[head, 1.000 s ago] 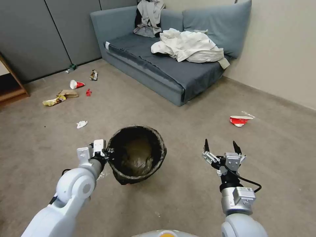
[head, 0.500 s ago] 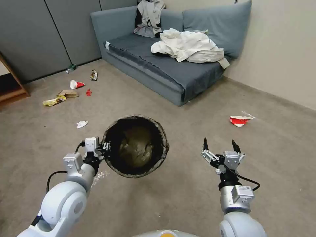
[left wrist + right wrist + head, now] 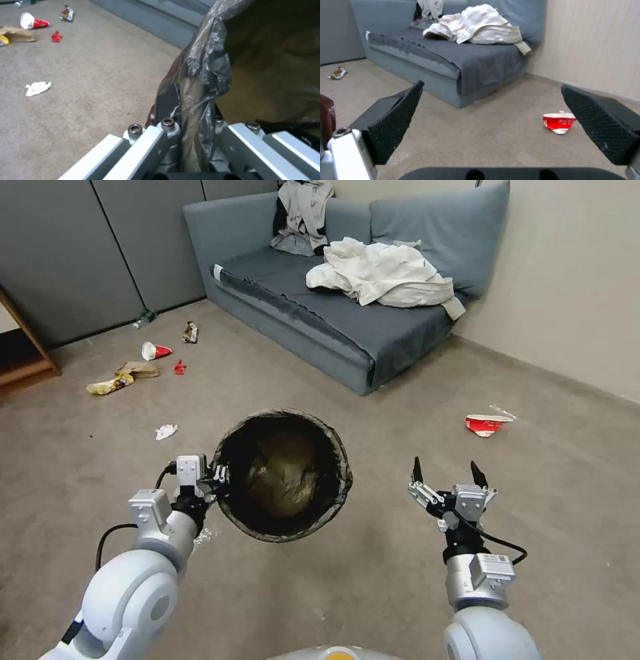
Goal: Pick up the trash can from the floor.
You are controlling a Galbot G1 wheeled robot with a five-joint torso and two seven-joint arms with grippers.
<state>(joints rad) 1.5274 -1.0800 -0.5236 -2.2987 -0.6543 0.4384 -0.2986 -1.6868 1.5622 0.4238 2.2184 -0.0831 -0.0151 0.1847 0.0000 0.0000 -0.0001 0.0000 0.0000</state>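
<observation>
The trash can [image 3: 283,473], a round bin lined with a dark bag, hangs above the floor [image 3: 373,573] with its mouth tilted toward the camera. My left gripper [image 3: 222,478] is shut on its near-left rim. The left wrist view shows both fingers clamping the bag-covered rim [image 3: 196,100]. Off to the right of the can, my right gripper [image 3: 447,473] stands open and empty above the carpet. Its two black pads [image 3: 395,120] are spread wide in the right wrist view.
A grey sofa [image 3: 347,327] with heaped clothes stands ahead against the right wall. A crushed red cup [image 3: 487,423] lies right of the can. Scattered litter [image 3: 143,363] and a white wad [image 3: 165,431] lie to the left. A wooden shelf [image 3: 23,353] sits at far left.
The left arm has lifted the trash can off the carpet and tipped its mouth more toward the camera, then shifted it slightly right. The right arm stays put.
</observation>
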